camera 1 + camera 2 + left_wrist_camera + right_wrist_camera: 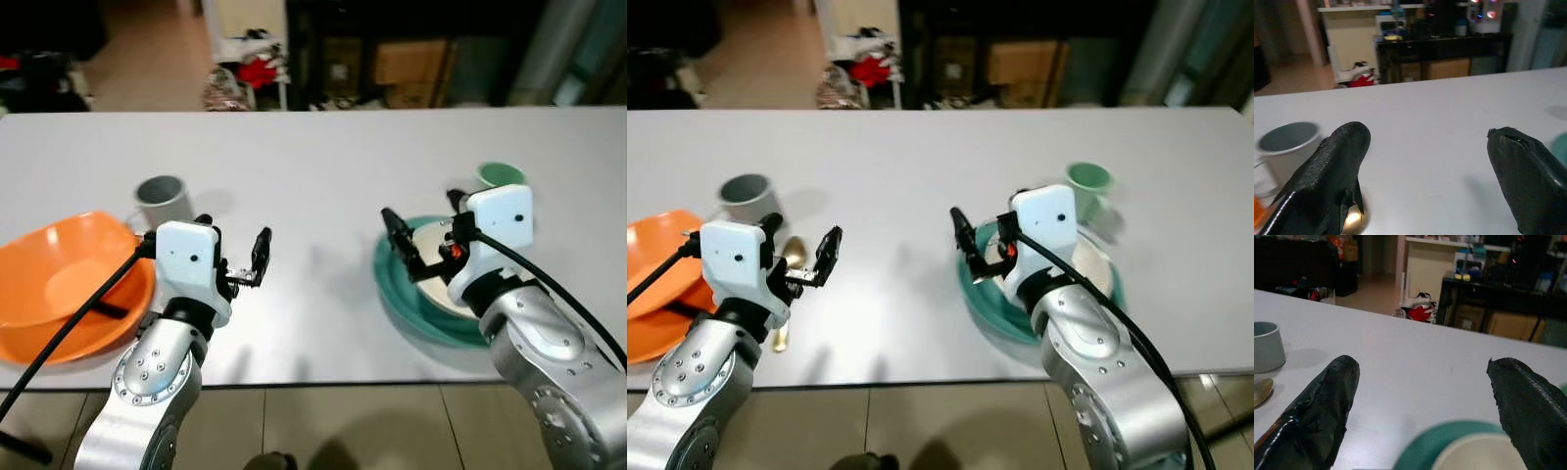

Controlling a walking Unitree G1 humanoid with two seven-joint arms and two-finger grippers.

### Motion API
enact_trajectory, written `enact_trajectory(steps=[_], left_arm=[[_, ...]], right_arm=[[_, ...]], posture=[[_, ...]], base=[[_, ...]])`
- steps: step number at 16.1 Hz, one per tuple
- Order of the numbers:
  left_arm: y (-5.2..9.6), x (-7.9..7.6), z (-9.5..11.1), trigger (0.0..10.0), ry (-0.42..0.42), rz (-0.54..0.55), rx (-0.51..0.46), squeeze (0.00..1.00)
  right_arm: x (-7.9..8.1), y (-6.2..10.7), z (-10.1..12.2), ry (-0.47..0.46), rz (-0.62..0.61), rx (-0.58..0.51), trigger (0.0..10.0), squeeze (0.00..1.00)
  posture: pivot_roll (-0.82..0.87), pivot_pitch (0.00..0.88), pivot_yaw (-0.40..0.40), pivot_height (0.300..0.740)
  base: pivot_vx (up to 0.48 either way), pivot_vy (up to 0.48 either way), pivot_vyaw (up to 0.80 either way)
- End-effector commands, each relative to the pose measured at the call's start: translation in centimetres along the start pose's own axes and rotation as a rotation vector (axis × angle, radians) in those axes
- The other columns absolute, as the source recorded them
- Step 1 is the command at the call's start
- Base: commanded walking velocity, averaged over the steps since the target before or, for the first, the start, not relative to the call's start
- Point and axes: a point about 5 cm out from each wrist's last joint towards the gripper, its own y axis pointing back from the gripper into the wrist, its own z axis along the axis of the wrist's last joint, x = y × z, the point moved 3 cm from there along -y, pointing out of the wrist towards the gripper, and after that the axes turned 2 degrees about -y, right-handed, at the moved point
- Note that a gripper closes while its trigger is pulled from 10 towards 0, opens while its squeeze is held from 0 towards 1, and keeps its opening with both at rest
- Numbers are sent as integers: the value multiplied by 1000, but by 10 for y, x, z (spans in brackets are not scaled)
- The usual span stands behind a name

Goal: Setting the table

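While both claws are being held released, the spoon [789, 257] beneath the left claw [235, 262] is best approached low, the right claw [423, 247] being kept over the teal plate [392, 284].

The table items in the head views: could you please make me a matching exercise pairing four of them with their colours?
Things:
1. bowl
2. mug
3. plate
4. spoon

Colours:
A. teal
B. gold
C. orange
D. grey

Pairs: 1-C, 2-D, 3-A, 4-B. The bowl and mug stand on the robot's left, the plate on its right under the right gripper; both grippers' jaws stand open.
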Motion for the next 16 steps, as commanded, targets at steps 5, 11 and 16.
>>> enact_trajectory(steps=[5,11,16], left_arm=[[0,2,-3,10000,-25,24,1,0],[4,7,-2,10000,7,65,-11,0],[8,9,-4,10000,-13,68,5,0]], right_arm=[[2,-3,-9,49,32,-16,10000,1000],[7,0,-20,30,44,-18,10000,1000],[5,1,-25,29,46,-21,10000,1000]], posture=[[16,0,-5,740],[29,0,-11,740],[48,0,-17,740]], base=[[0,0,800],[0,0,800],[0,0,800]])
